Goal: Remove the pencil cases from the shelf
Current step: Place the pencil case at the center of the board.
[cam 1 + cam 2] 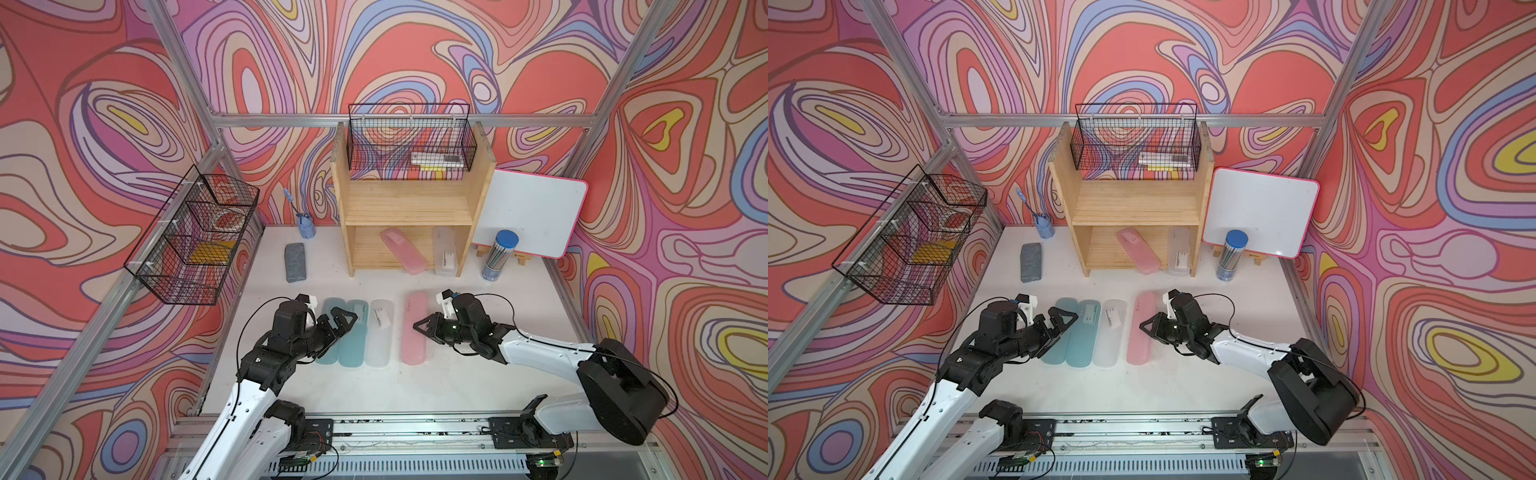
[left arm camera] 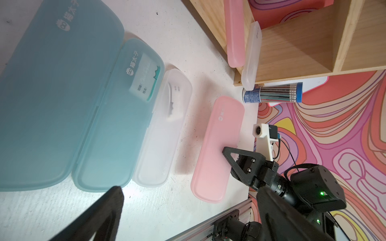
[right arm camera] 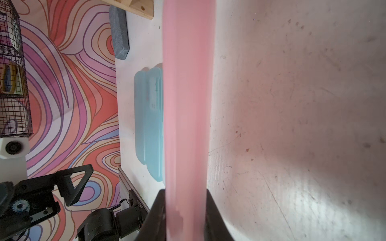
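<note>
Three pencil cases (image 1: 355, 345) lie abreast on the white table (image 1: 374, 395), their long sides running from 6 to 12 o'clock. Two teal cases (image 1: 326, 357) sit together at the 9 o'clock end, with a clear case (image 1: 380, 345) close beside them. A pink case (image 1: 413, 307) is held above the table, a little apart at the 3 o'clock end. Two more sit on the lower tier of the shelf (image 1: 407, 203) at 12 o'clock: a second pink case (image 1: 403, 249) lying askew, and a second clear case (image 1: 445, 251) just beside the 3 o'clock side panel. The right gripper (image 1: 420, 326) is clamped narrow on the 3 o'clock edge of the held pink case, which the right wrist view shows between its fingers (image 3: 215, 221). The left gripper (image 1: 338, 322) hangs over the teal cases, jaws spread wide. A grey eraser block (image 1: 295, 262) lies at 10 o'clock, and a pencil cylinder (image 1: 498, 255) stands at 2 o'clock.
</note>
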Controlling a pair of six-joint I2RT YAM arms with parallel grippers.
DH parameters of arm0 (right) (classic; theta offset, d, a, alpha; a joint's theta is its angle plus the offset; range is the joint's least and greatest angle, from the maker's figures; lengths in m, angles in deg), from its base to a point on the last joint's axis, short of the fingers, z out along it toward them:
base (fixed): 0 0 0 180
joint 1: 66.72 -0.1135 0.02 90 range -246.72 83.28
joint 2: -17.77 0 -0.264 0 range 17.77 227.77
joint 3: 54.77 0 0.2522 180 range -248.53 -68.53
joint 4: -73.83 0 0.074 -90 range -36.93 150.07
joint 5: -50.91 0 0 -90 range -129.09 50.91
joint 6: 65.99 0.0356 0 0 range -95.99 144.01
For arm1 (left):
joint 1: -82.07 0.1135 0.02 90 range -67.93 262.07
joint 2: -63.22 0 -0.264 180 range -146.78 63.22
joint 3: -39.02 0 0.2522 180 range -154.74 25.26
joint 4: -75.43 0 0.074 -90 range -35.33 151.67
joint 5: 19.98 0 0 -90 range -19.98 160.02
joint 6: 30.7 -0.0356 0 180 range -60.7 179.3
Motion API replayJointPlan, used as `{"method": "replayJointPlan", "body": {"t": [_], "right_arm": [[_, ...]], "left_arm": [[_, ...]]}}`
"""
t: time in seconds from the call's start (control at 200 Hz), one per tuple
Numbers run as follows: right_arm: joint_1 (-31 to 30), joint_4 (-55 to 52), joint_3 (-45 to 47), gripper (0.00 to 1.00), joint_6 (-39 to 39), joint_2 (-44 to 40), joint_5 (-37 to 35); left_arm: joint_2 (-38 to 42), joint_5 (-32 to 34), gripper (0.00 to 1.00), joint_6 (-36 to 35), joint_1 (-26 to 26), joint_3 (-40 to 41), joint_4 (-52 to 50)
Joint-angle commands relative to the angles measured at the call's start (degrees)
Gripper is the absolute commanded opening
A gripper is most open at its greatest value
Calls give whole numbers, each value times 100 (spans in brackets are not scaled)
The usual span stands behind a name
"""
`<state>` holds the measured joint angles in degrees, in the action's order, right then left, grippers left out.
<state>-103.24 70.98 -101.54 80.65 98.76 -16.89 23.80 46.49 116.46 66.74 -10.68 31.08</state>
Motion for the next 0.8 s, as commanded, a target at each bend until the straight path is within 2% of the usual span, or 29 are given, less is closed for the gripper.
{"method": "replayJointPlan", "body": {"t": [0.0,0.796], "right_arm": [[-90,559,23,23,72,197,-75],[-363,1342,-508,23,356,1711,21]], "left_arm": [[73,120,99,-55,-5,-125,-182],[239,157,99,12,-5,-141,-427]]}}
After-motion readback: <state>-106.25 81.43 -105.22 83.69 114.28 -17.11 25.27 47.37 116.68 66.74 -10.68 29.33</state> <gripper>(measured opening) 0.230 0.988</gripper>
